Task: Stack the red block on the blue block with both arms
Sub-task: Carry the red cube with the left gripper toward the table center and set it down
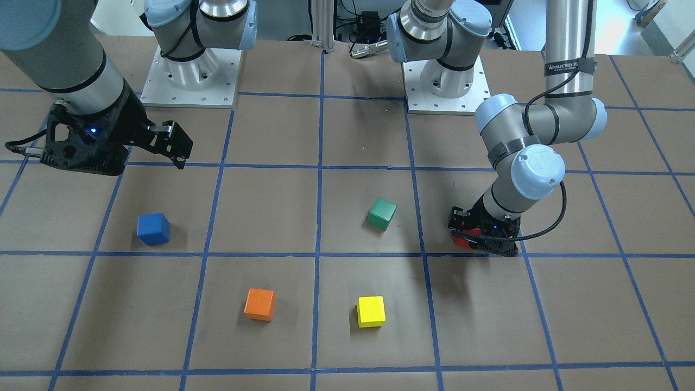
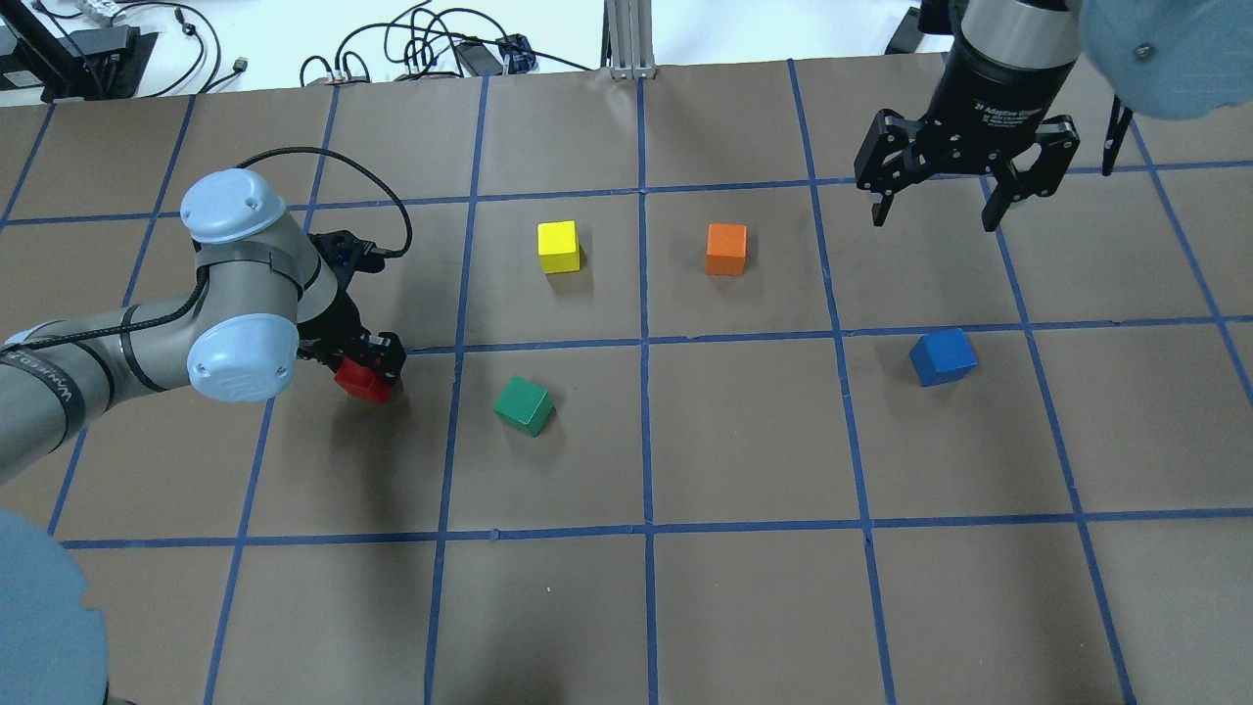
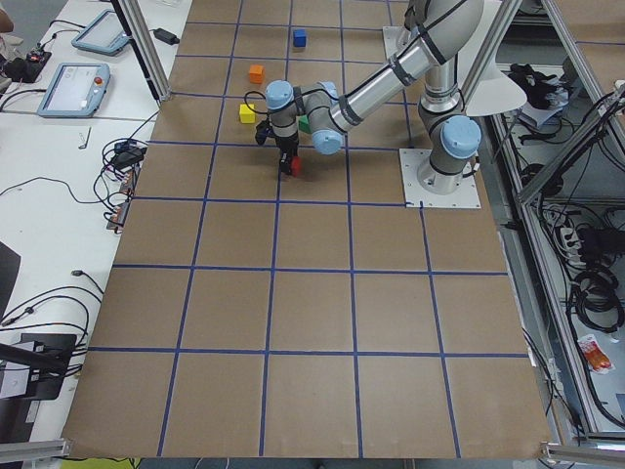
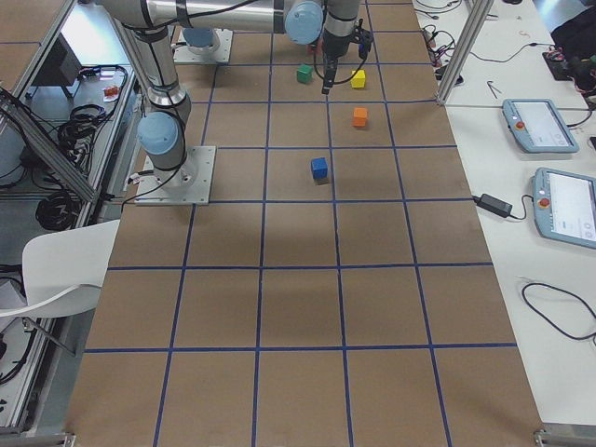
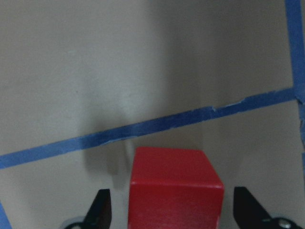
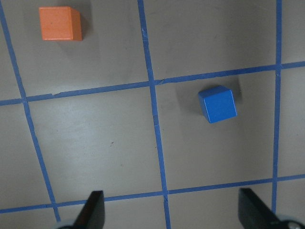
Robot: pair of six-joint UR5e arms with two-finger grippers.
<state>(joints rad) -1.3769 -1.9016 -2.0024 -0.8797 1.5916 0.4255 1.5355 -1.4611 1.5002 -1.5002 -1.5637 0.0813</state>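
The red block sits on the table between the fingers of the left pincer. In the left wrist view a strip of brown paper shows on each side of the block, so the fingers stand apart and touch neither face: this pincer is released, straddling the block and not gripping it. A blue tape line crosses the paper just ahead of its fingertips. From overhead, the left pincer is down low at the table with the red block under it. The green block lies near it, on the side toward the table's middle, and the yellow block is farther off.

The blue block rests alone, well apart from the left pincer. It lies below and ahead of the right pincer, which hangs above the table with its fingers spread wide, holding nothing. In the right wrist view the blue block is ahead of the fingertips, closer to the right-hand finger. The orange block is farther ahead, beyond the left-hand finger.
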